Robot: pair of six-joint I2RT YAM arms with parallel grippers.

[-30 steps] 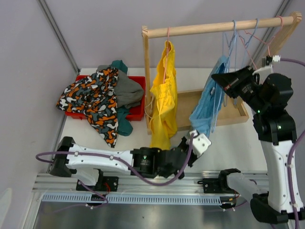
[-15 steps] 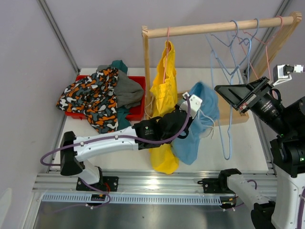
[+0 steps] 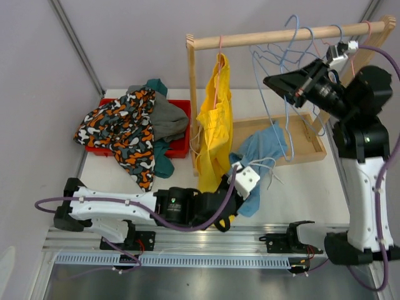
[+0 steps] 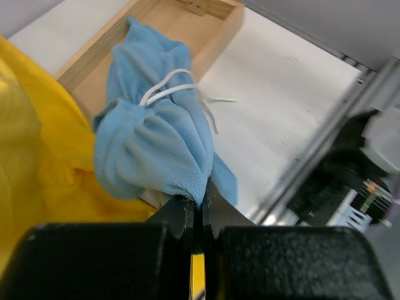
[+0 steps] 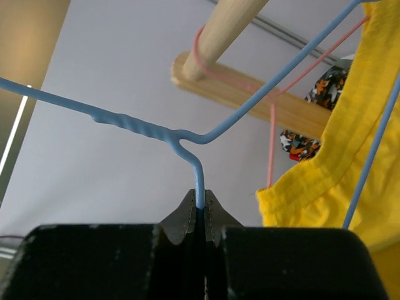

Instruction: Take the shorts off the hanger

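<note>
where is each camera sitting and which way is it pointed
Top external: high behind the robot, looking down at the table; left arm and right arm show.
Left wrist: looks along the left gripper, shut on the light blue shorts, toward the wooden tray.
Right wrist: looks up past the right gripper, shut on the blue hanger, at the rail.
Shared: yellow shorts in all three.

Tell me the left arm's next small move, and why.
Probably swing the left gripper left toward the red bin, kept shut. It pinches the blue shorts, which are already off the hanger that the right gripper holds up by the rod, and other shorts are piled in that bin.
</note>
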